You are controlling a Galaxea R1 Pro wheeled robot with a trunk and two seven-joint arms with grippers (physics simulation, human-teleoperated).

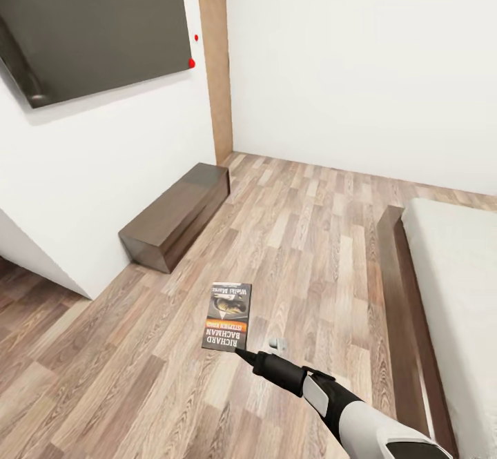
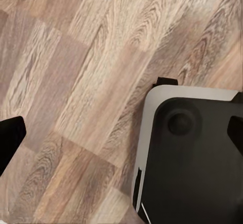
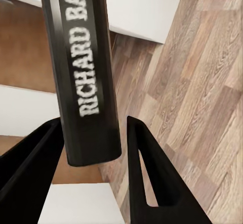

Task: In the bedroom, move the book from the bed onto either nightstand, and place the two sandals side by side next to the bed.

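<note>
The book (image 1: 228, 315), a thin dark paperback with an orange band and white "Richard Bachman" lettering, hangs over the wood floor. My right gripper (image 1: 243, 353) is shut on its lower edge. In the right wrist view the book (image 3: 83, 72) stands between the two black fingers (image 3: 147, 178), spine lettering facing the camera. The bed (image 1: 455, 293), a pale mattress on a dark brown frame, lies along the right edge, about an arm's length from the book. My left gripper (image 2: 121, 133) is open over bare floor, its fingertips (image 2: 10, 138) far apart. The nightstand and the sandals are out of view.
A long low dark-wood bench (image 1: 176, 214) stands against the white wall at left, under a dark wall-mounted screen (image 1: 90, 24). Wood-plank floor (image 1: 297, 238) runs between bench and bed to the far wall. My black, white-rimmed base (image 2: 192, 158) shows below the left gripper.
</note>
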